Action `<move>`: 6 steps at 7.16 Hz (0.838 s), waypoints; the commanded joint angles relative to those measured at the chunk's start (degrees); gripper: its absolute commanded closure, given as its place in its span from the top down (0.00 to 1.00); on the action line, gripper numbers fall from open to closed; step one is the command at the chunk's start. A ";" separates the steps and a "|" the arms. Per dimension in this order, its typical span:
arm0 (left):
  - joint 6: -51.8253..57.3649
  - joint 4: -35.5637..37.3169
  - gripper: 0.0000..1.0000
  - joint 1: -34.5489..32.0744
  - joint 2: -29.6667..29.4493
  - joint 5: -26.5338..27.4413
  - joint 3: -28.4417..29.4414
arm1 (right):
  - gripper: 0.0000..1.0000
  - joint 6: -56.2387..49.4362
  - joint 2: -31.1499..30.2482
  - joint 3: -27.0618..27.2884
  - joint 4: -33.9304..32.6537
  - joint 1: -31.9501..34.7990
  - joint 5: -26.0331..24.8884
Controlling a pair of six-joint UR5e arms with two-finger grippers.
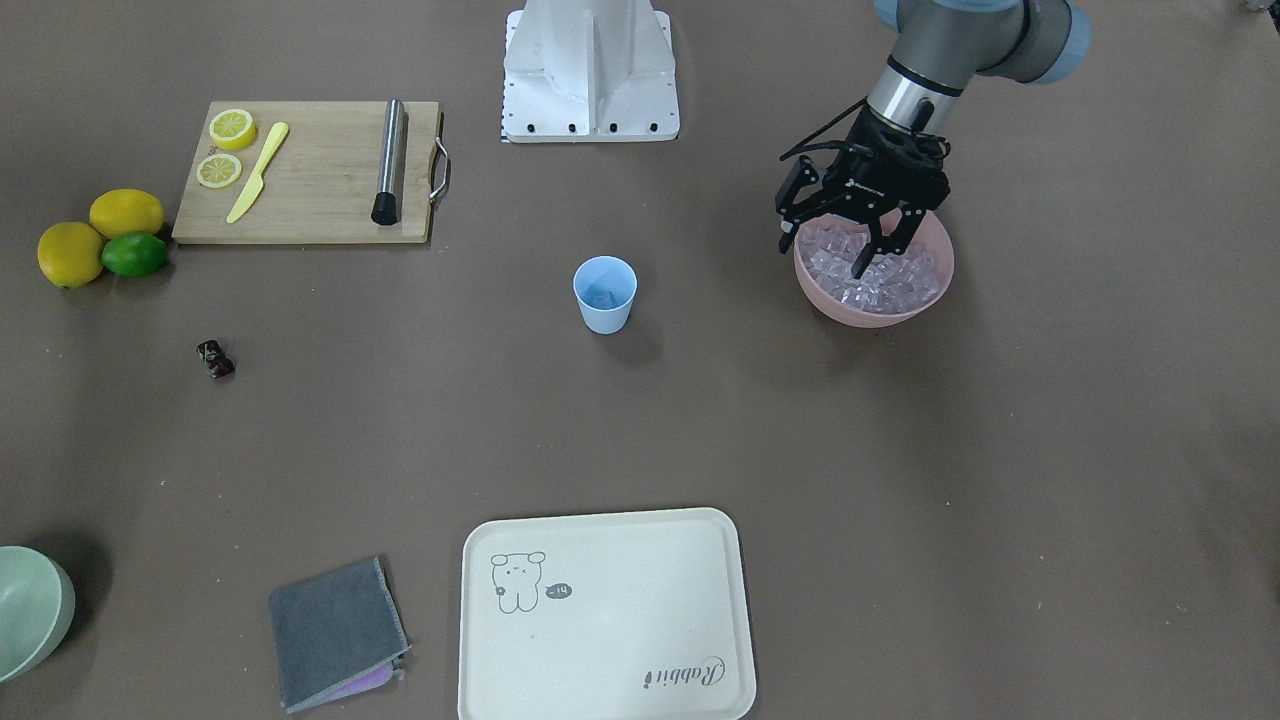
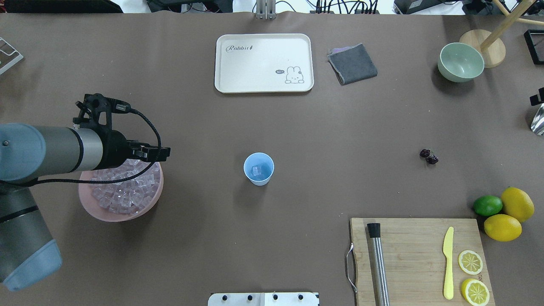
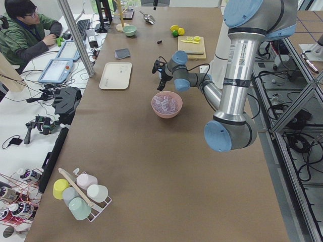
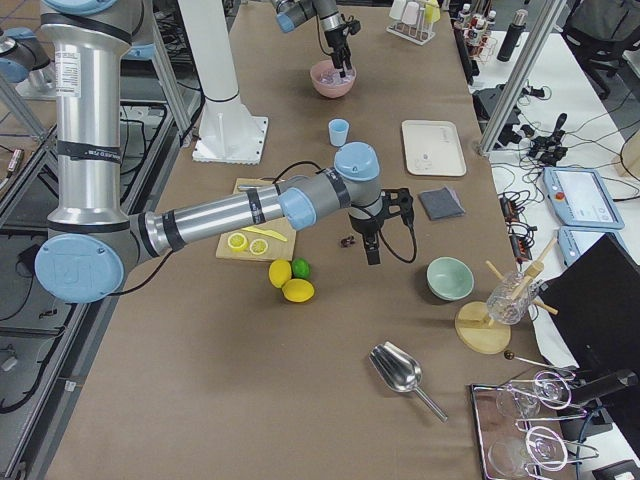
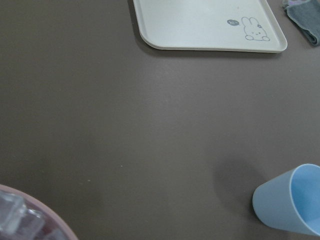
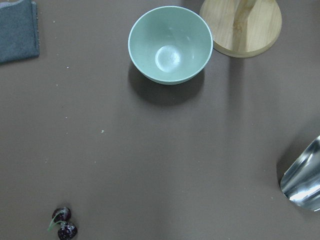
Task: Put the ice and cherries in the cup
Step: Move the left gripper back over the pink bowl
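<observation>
Front: the left gripper [image 1: 828,250], spread, hangs over ice [image 1: 900,285] in the pink bowl [image 1: 870,315], well apart from the cup [image 1: 604,292]; overhead: cherries [image 2: 428,156] lie on the worktop [image 2: 340,127]; right end: the right gripper [image 4: 372,252] is spread; a slick cube may slip mid-carry.

My left gripper [image 1: 825,258] is black. The translucent ice cubes [image 1: 885,280] look pinkish-white, their round plastic bowl [image 1: 870,312] pink, the tapered plastic cup [image 1: 604,300] light blue, the glossy cherries [image 1: 215,359] dark red-brown.
</observation>
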 commanded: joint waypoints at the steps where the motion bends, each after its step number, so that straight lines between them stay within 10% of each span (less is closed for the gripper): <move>1: 10.96 -0.38 0.94 -2.41 0.61 -1.30 1.71 | 1.00 0.00 0.00 -0.03 -0.04 0.00 0.02; 6: 14.89 -4.34 0.71 -1.54 1.30 1.95 5.42 | 1.00 0.09 0.00 -0.03 0.04 -0.09 0.02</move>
